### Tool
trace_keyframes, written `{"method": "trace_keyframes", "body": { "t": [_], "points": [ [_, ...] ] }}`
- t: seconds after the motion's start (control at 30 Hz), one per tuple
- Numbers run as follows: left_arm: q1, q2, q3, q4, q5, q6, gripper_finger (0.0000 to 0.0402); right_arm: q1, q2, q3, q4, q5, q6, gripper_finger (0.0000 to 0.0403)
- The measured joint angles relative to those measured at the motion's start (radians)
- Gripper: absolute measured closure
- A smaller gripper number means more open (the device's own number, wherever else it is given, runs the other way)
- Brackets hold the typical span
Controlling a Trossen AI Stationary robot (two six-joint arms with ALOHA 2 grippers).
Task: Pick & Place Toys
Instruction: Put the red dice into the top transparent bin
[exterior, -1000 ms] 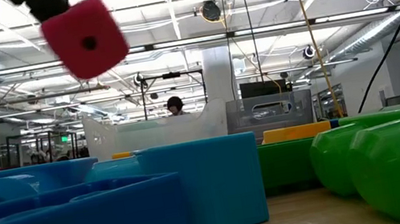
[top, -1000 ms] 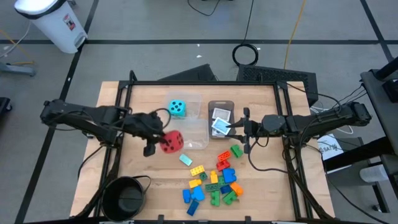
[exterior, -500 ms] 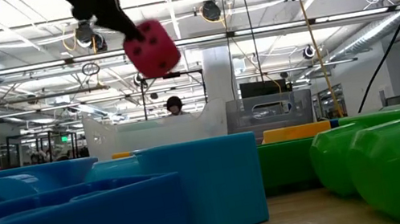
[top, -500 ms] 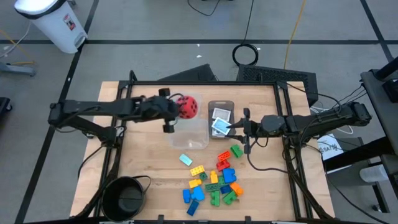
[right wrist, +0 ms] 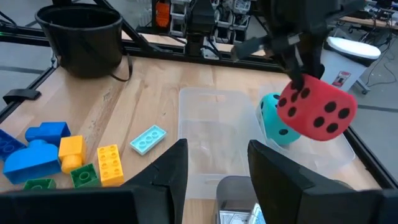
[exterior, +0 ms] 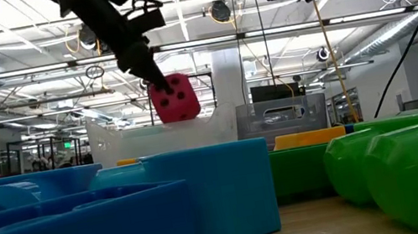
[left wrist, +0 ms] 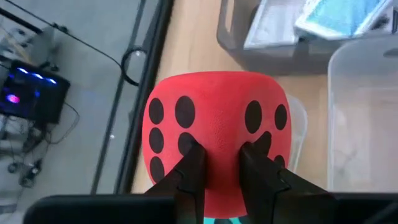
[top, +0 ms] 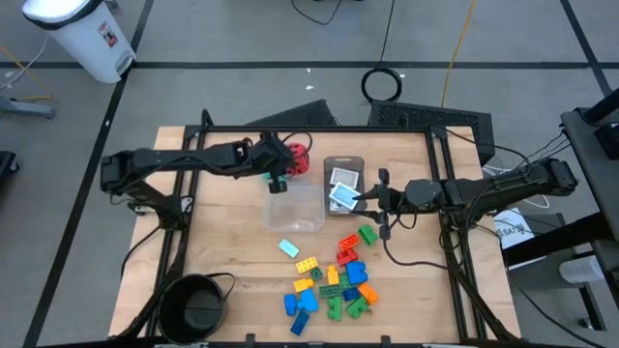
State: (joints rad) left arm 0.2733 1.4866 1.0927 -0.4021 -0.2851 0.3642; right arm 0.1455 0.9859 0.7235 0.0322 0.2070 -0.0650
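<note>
My left gripper is shut on the red die with black spots. It holds the die in the air at the table's far middle, over the teal die, which lies in a small clear tub. The red die also shows in the low view and the left wrist view. My right gripper is open and empty beside the grey tray of white cards. Several coloured bricks lie on the table's near middle. My left gripper pinches the red die between its two fingers at one rounded corner on the die's upper side. The fingers slant down from the table's left. The die hangs tilted below them, lifted clear, just above the teal die.
A larger clear tub stands at mid-table, just nearer than the die. A light blue brick lies apart from the pile. A round black bowl stands at the near left corner.
My left gripper has carried the red die from left of the larger clear tub toward the table's far edge and right, to above the teal die. It has stayed shut on the die, which has turned in the hold.
</note>
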Motion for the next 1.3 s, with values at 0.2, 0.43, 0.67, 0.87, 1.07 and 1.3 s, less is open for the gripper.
{"method": "trace_keyframes", "body": {
  "t": [0.2,0.43,0.67,0.87,1.07,1.3],
  "points": [
    [0.045,0.001,-0.053,0.099,0.091,0.001,0.0332,0.000,0.000,0.000,-0.001,0.000,-0.001,0.0264],
    [0.067,-0.001,-0.147,0.146,0.074,0.031,0.0338,0.000,0.000,0.000,-0.001,0.000,-0.003,0.0264],
    [0.064,-0.001,-0.221,0.229,0.067,0.075,0.0345,0.000,0.000,0.000,0.000,0.000,-0.007,0.0264],
    [0.063,-0.001,-0.227,0.241,0.066,0.000,0.0285,0.000,0.000,0.000,0.000,0.000,-0.007,0.0264],
    [0.063,0.000,-0.228,0.247,0.092,-0.010,0.0163,0.000,0.000,0.000,0.000,0.000,-0.007,0.0264],
    [0.062,0.000,-0.229,0.252,0.138,-0.096,0.0086,0.000,0.000,0.000,0.000,0.000,-0.007,0.0264]
  ]
}}
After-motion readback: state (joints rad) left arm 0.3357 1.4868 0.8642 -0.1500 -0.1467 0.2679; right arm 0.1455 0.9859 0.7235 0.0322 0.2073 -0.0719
